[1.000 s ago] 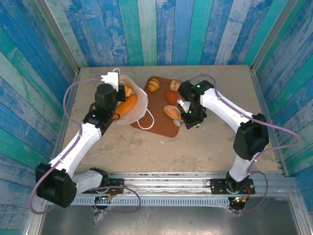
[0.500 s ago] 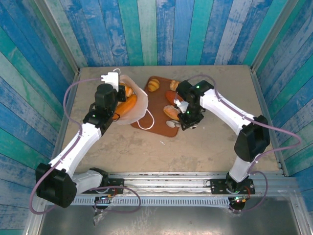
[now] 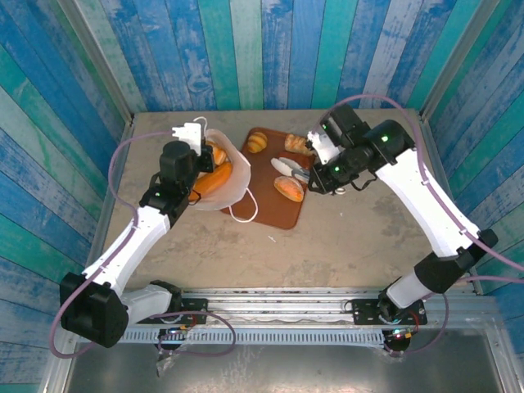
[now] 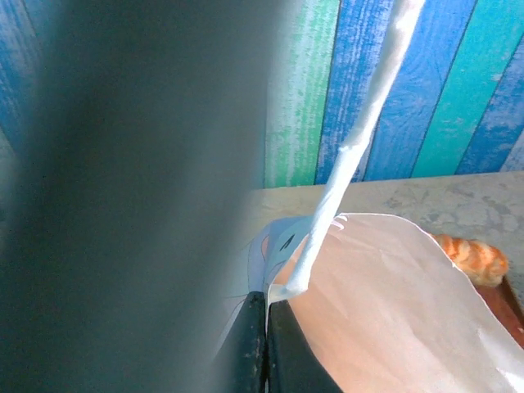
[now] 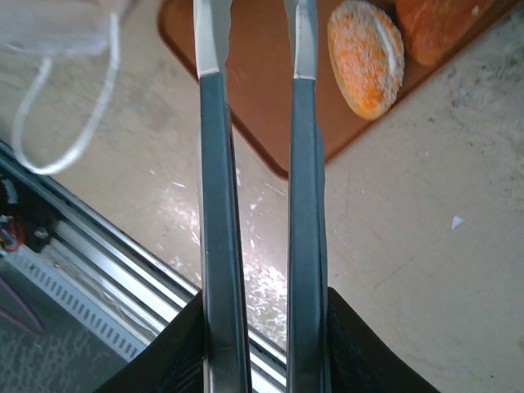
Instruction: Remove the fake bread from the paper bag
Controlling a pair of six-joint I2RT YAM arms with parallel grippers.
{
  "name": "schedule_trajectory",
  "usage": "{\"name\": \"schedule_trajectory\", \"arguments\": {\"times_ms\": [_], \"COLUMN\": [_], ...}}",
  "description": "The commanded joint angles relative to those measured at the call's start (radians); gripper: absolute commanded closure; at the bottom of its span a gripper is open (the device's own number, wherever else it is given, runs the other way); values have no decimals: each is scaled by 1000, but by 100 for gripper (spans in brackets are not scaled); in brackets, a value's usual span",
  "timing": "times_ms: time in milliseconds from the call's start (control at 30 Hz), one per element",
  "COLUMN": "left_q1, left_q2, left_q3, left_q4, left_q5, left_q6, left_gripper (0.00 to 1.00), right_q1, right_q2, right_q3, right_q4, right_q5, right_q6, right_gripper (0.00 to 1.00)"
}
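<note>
Largest first: a tan table (image 3: 360, 237), boxed in by blue and teal plank walls (image 3: 270, 49). Bolted at its near edge, two arms: left arm (image 3: 135, 233) stretched toward the far left, right arm (image 3: 426, 188) bent in over the middle.

Next, a flat brown tray (image 3: 274, 211) on the far half of the table. Against its left edge, the paper bag (image 3: 237, 172), white, mouth gaping toward the overhead camera.

Then the fake bread (image 3: 214, 177), in two lots. Inside the bag: a long orange loaf (image 3: 206, 183), with a paler roll (image 3: 218, 152) beyond it. Out on the tray: a croissant (image 3: 257, 142) at the far left corner, a golden roll (image 3: 295, 145) at the far edge and a crumb-dusted roll (image 3: 288, 188) nearer the arms.

Left gripper (image 4: 266, 319) clenched on the paper bag's rim, dark fingers pressed together with the paper pinched between them. Right gripper (image 5: 254, 33) holding serving tongs by the handle, with their two arms running out ahead. Poised above the tray, close beside the crumb-dusted roll.

Smallest: a white cord handle (image 3: 243, 206) looped over the tray's near left edge. A second cord (image 4: 360, 139) rising from the pinched rim, taut across the left wrist view.
</note>
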Motion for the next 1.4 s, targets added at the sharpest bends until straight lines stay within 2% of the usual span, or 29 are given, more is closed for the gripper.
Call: {"name": "schedule_trajectory", "arguments": {"times_ms": [0,233,433,767,1033,1233,1367], "left_q1": [5,2,-24,-69,-69,-69,-69], "left_q2": [-47,-36,-41,-50,-92,-94,-90], "left_q3": [-23,-34,-45,-52,-100,-97,-96], "left_q4": [28,29,2,-104,-97,-85,-84], "left_q5": [42,86,84,36,44,60,58], "left_q6": [-46,-70,-70,-56,-53,-57,-56], "left_gripper": [99,99,99,100,100,100,100], "right_q1": [41,185,257,279,278,277,276], "right_q2": [-11,87,184,292,365,400,416], "right_q3": [45,151,181,103,90,79,57], "right_q4": [13,30,49,135,195,296,356], "right_q5": [-6,46,68,64,111,86,22], "right_q6": [41,62,75,121,177,205,232], "right_gripper": [65,64,63,62,60,57,55]}}
